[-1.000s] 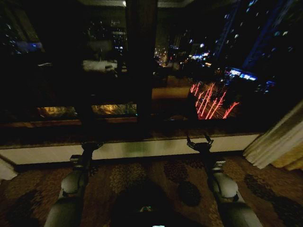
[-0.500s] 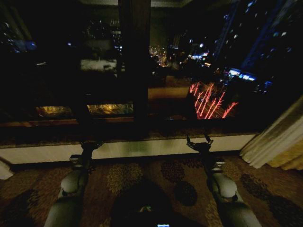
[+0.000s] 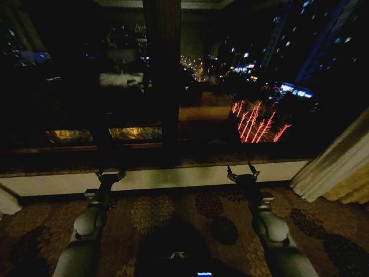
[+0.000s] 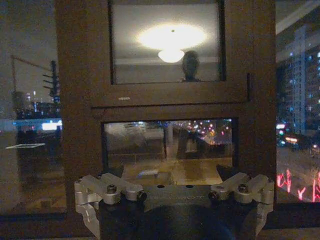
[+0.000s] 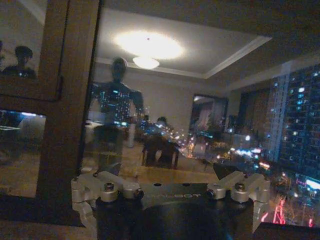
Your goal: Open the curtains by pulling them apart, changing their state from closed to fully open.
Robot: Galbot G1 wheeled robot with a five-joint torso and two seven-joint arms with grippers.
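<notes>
Hanging far right of right gripper (image 3: pixel 243 171): curtains (image 3: pixel 331 167), apart.

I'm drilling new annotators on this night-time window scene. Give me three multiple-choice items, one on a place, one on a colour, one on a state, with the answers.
1. Where is the sheer curtain panel that shows most in the head view?
A. bunched at the right edge
B. drawn across the middle of the window
C. lying on the sill

2. What colour are the lit streaks outside, beyond the right pane?
A. green
B. red
C. white

3. How do both grippers stand?
A. shut on cloth
B. open, holding nothing
C. shut on the frame

Answers:
1 A: the curtain panel hangs gathered at the right, the window bare.
2 B: the streaks glow red.
3 B: the left gripper and the right gripper spread their fingers before the sill, free of the cloth.
</notes>
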